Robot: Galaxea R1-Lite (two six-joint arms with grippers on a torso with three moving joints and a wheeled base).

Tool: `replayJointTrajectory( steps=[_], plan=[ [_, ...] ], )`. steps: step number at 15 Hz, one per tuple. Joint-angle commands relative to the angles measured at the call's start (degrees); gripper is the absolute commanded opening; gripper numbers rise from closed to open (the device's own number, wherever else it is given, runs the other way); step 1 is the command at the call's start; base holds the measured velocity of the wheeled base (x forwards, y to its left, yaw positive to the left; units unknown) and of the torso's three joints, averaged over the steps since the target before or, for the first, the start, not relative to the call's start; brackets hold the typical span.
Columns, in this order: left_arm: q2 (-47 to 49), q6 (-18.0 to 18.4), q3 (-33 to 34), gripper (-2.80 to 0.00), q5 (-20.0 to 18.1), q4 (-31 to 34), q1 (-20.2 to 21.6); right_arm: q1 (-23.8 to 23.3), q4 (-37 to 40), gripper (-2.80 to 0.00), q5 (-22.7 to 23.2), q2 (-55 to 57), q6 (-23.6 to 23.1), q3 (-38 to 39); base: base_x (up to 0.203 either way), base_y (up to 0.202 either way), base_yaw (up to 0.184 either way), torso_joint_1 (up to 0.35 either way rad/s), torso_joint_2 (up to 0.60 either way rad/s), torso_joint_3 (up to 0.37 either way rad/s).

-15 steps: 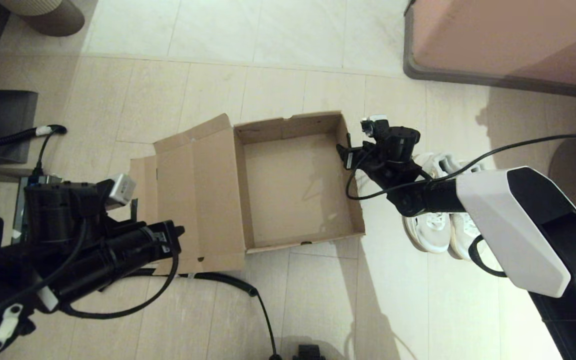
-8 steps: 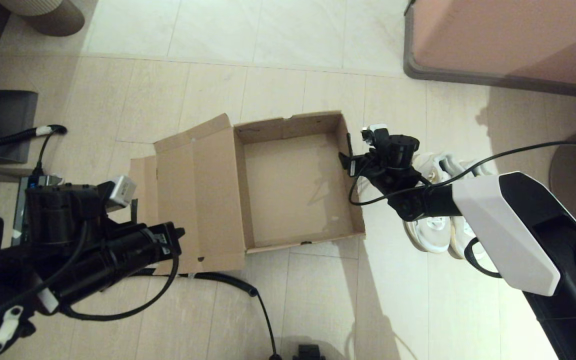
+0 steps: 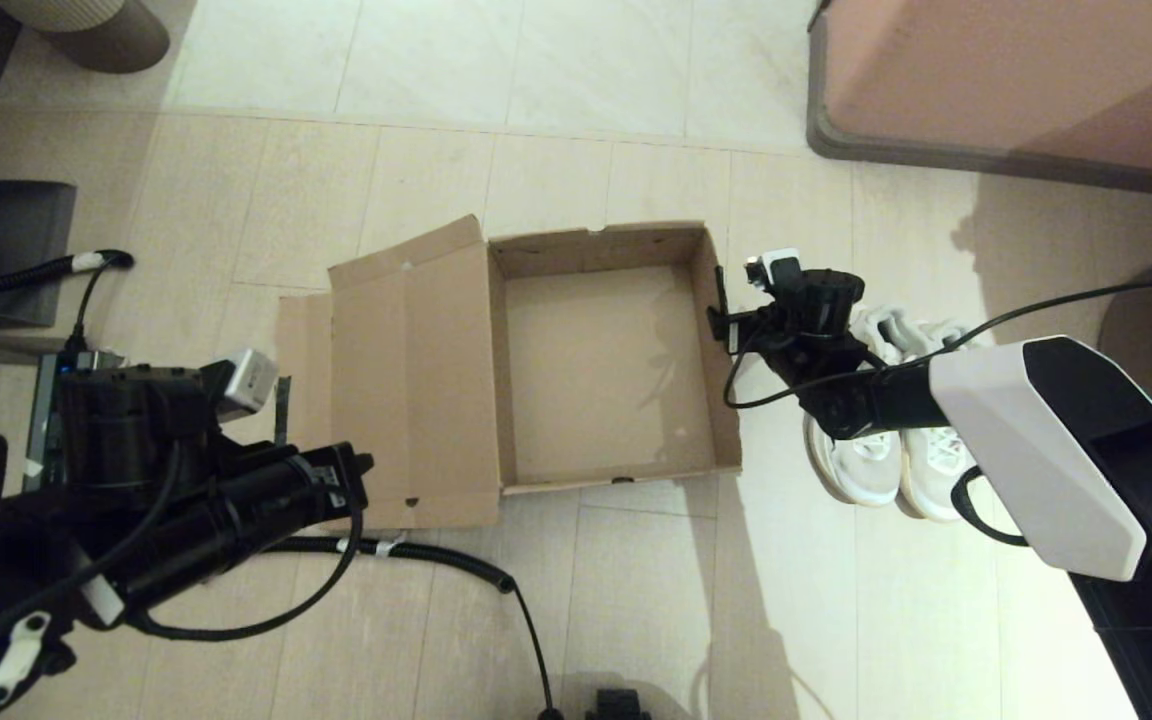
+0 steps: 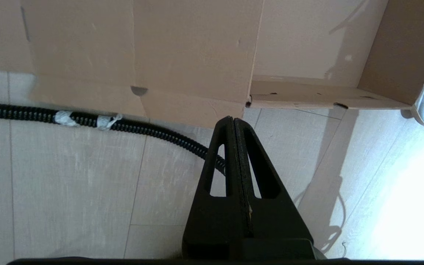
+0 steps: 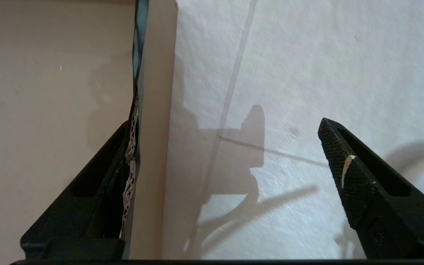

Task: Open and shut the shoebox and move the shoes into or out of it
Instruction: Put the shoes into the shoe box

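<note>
Jaws first: the right gripper [image 3: 726, 322] has its jaws spread wide, straddling the right-hand wall of the big plain brown cardboard shoebox [image 3: 606, 360]. The wrist view shows one finger [image 5: 98, 184] inside the box, right against that wall, and the other out over the pale tiled floor [image 3: 636, 600], not touching anything. So nothing is actually clamped yet.

The left gripper [image 4: 234, 123] has its jaws pressed flat together, holding nothing. It's parked low at about 8 o'clock from the box, just off the corner of the lid [image 3: 406, 380], near a black corrugated hose [image 3: 436, 555] lying on the floor.

The box sits mid-floor, empty, lid folded out flat toward 9 o'clock. The pair of chunky white lace-up sneakers [image 3: 881, 455] stands on the floor at 3 o'clock, close beside the box and partly under the right arm.

My guess on handling: an empty cardboard box is light and skids on smooth tile at the slightest nudge, and that thin wall will flex if pinched. The sneakers look soft and padded but bulky; I'd grab one by the heel collar or the tongue, not the rounded toe, which would squish and slip out.
</note>
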Motion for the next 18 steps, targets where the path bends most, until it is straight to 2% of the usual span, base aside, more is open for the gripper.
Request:
replayJointTrajectory(
  steps=[1, 8, 11, 14, 18],
  plan=[
    [0.21, -0.18, -0.13, -2.8, 0.1, -0.2, -0.6, -0.21, -0.22, 0.0, -0.05, -1.86, -0.1, 2.9, 0.0, 0.0, 0.0, 0.0, 0.0, 0.0],
    [0.38, -2.68, -0.4, -2.8, 3.03, -0.2, -5.13, -1.16, -2.66, 0.0, 0.13, -12.88, 0.17, 21.94, 0.0, 0.0, 0.0, 0.0, 0.0, 0.0],
    [0.14, -2.82, -0.63, -2.8, 3.19, -0.13, -5.13, -1.34, -5.11, 0.0, 0.79, -14.43, 0.59, 23.02, 0.0, 0.0, 0.0, 0.0, 0.0, 0.0],
    [-0.16, -3.45, -0.75, -2.8, 5.25, -0.2, -5.13, -0.75, -5.42, 0.0, 3.17, -18.14, 1.46, 23.99, 0.0, 0.0, 0.0, 0.0, 0.0, 0.0],
    [-1.57, -4.93, 0.13, -2.8, 5.42, -0.12, -5.13, -1.57, -5.15, 0.0, 3.3, -25.98, 2.42, 30.74, 0.0, 0.0, 0.0, 0.0, 0.0, 0.0]
  ],
)
